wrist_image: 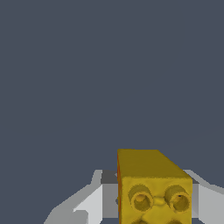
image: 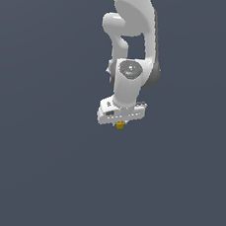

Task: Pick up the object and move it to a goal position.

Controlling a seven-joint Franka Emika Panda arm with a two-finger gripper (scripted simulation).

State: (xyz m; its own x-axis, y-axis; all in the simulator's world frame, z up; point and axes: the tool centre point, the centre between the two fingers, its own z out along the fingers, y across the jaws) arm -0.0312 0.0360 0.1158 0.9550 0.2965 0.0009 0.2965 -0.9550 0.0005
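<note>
The object (image: 119,125) is a tiny yellow-orange block that shows just below my white gripper (image: 119,123) in the exterior view. The arm hangs down from above, with the hand pointing down. In the wrist view the object (wrist_image: 151,183) is a yellow block with round studs on its near face. It sits between my two fingers (wrist_image: 89,203), one on each side, touching it. My gripper is shut on the object. The fingers themselves are hidden behind the hand in the exterior view.
A plain dark grey-blue surface (image: 38,176) fills both views. No other objects, containers or edges show.
</note>
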